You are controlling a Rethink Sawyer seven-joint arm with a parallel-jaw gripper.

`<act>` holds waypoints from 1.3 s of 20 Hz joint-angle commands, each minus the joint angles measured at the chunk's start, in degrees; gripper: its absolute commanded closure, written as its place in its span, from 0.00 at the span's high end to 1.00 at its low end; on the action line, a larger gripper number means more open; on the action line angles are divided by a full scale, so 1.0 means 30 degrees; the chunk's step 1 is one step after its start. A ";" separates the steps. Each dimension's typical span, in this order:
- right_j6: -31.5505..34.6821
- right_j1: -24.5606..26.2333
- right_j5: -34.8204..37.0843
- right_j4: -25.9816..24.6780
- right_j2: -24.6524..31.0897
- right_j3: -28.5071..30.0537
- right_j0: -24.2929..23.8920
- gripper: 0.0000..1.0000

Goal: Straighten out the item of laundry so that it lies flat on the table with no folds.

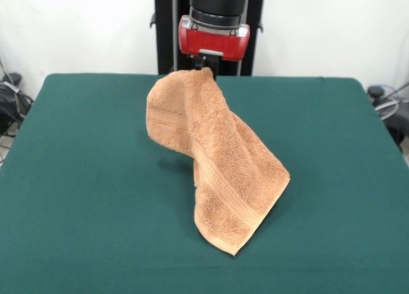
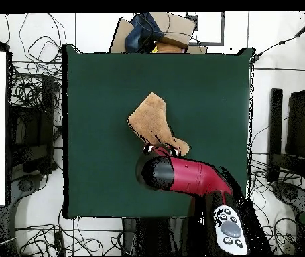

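1. Orange-tan terry cloth, the item of laundry point(image 1: 214, 160), hangs by its top corner from the fingers point(image 1: 206, 66) of the red and black arm point(image 1: 213, 25).
2. Those fingers are pinched together on the top corner of the cloth, just below the red wrist.
3. From that held corner the cloth drapes downward and toward the camera in the front view, twisted along its length, with a woven band showing near its lower edge.
4. Its lowest corner appears to touch or nearly touch the dark green tabletop point(image 1: 83, 179); which of the two cannot be told.
5. Seen from overhead, the item of laundry point(image 2: 153, 124) spreads out just beyond the arm's point(image 2: 181, 175) rounded end, near the middle of the tabletop point(image 2: 94, 100).
6. Most of the cloth is lifted and folded on itself, not lying flat.
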 commanded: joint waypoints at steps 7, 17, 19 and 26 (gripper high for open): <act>0.2911 -0.0732 0.1905 0.0991 0.1096 0.1472 0.0094 0.00; 0.3330 -0.0670 0.1791 0.1300 0.0953 0.1539 0.0449 0.00; 0.3396 -0.0693 0.1714 0.1438 0.1007 0.1633 0.0406 0.00; 0.2976 -0.0895 0.2288 0.1626 0.0844 0.1543 0.0416 0.00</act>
